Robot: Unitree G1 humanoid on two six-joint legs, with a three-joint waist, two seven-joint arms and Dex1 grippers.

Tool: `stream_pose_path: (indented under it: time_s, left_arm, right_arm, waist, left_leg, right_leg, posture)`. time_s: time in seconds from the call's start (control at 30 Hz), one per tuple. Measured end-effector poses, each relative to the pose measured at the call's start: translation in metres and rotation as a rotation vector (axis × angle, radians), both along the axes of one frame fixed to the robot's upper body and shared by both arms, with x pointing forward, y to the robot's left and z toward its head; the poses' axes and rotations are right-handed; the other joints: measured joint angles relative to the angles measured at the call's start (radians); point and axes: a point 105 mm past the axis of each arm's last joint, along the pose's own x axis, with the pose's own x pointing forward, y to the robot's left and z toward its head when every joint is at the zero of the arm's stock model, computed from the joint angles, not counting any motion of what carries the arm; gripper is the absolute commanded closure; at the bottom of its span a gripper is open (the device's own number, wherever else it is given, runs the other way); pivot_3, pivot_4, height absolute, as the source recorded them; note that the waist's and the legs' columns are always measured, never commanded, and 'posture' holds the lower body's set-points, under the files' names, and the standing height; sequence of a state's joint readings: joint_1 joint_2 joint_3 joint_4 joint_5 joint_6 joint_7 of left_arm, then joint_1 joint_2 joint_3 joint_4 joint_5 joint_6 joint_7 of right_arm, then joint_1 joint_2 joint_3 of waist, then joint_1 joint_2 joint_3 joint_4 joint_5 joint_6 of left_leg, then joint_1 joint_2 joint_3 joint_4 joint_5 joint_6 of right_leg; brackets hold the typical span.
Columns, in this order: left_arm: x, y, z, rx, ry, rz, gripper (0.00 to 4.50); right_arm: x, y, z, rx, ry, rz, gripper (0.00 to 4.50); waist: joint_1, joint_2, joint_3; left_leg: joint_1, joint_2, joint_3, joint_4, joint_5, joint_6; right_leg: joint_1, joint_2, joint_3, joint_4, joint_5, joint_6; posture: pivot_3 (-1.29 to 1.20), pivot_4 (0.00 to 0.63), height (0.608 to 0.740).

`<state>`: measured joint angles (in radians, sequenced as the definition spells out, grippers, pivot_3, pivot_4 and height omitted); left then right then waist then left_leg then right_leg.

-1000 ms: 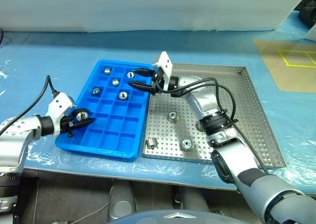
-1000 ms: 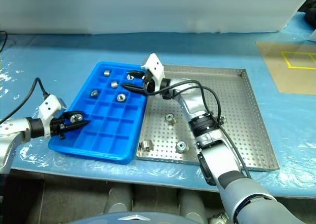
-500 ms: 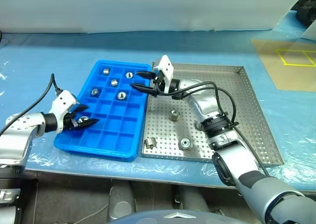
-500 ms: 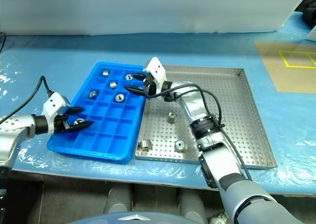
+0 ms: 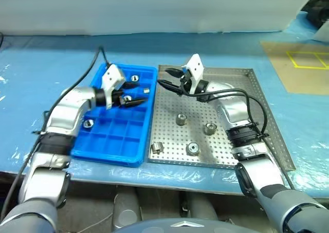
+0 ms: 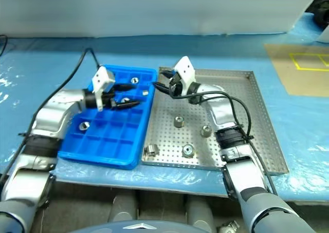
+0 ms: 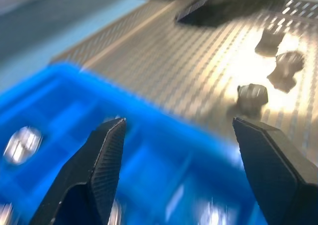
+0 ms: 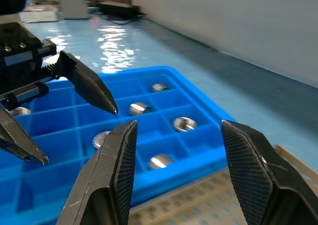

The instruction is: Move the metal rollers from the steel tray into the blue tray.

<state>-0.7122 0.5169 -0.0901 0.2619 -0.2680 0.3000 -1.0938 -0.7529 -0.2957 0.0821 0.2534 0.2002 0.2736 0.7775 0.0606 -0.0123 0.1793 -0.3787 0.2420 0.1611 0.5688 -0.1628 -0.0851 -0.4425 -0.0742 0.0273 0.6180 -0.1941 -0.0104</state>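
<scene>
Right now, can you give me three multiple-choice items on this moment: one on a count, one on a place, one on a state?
1. How many metal rollers lie on the steel tray? A two; B four; C six.
2. Where is the left gripper? A over the steel tray; B over the blue tray; C beyond both trays.
3. How do the left gripper's jaws stand? A shut on a roller; B shut, empty; C open, empty.
Answers: 1 B, four lie apart on the perforated sheet. 2 B, the blue compartments lie under it in the head views. 3 C, the left wrist view shows a wide gap with nothing in it.
</scene>
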Motion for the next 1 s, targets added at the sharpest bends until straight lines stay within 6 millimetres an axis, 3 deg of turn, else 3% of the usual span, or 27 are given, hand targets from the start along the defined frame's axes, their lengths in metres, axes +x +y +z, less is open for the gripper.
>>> stream_pose_path:
  time_s: [0.13,0.23,0.4,0.57,0.73,0.87,1.0]
  left_arm:
    - [0.006,-0.029,-0.024,0.041,0.061,-0.115,0.87]
    - [-0.002,-0.047,-0.046,0.102,0.113,-0.236,0.87]
    - [-0.012,-0.059,-0.053,0.133,0.152,-0.378,0.87]
    - [-0.014,-0.061,-0.064,0.196,0.176,-0.438,0.87]
    - [-0.011,-0.058,-0.069,0.257,0.162,-0.454,0.87]
    - [-0.008,-0.059,-0.071,0.264,0.150,-0.444,0.87]
    - [-0.009,-0.072,-0.075,0.224,0.143,-0.430,0.87]
  right_arm:
    - [-0.004,-0.043,0.002,-0.014,-0.014,-0.141,1.77]
    - [-0.015,-0.063,0.000,-0.024,-0.010,-0.213,1.77]
    - [-0.031,-0.082,-0.005,-0.012,0.013,-0.303,1.77]
    - [-0.048,-0.087,-0.015,-0.034,0.044,-0.333,1.77]
    - [-0.079,-0.088,-0.043,-0.122,0.150,-0.270,1.77]
    - [-0.099,-0.083,-0.053,-0.131,0.218,-0.211,1.77]
    - [-0.103,-0.081,-0.057,-0.132,0.241,-0.213,1.77]
  waist:
    - [-0.028,0.000,0.000]
    - [-0.054,0.000,0.000]
    - [-0.085,0.000,0.000]
    - [-0.103,0.000,0.000]
    - [-0.104,0.000,0.000]
    - [-0.107,0.001,-0.001]
    - [-0.107,0.001,-0.001]
  left_leg:
    - [0.000,-0.001,0.000,0.000,-0.001,0.002]
    - [0.000,0.000,0.001,-0.001,-0.002,0.004]
    - [0.002,0.000,0.003,0.000,-0.003,0.006]
    - [0.005,-0.001,0.004,0.002,-0.006,0.011]
    - [0.005,-0.001,0.005,0.003,-0.008,0.014]
    - [0.008,-0.001,0.006,0.003,-0.010,0.017]
    - [0.009,-0.002,0.008,0.006,-0.011,0.019]
  right_leg:
    - [0.000,0.001,0.001,-0.002,0.000,0.001]
    - [0.000,0.001,0.002,-0.004,0.000,0.001]
    - [0.002,0.001,0.003,-0.006,0.001,0.001]
    - [0.008,0.001,0.003,-0.011,0.002,0.003]
    - [0.009,0.001,0.004,-0.013,0.001,0.003]
    - [0.011,0.001,0.004,-0.013,0.001,0.003]
    - [0.012,0.000,0.004,-0.013,0.001,0.003]
  posture:
    - [-0.38,0.150,0.740]
    - [-0.45,0.150,0.740]
    - [-0.54,0.150,0.740]
    - [-0.57,0.150,0.740]
    - [-0.58,0.150,0.740]
    - [-0.59,0.150,0.740]
    - [-0.59,0.150,0.740]
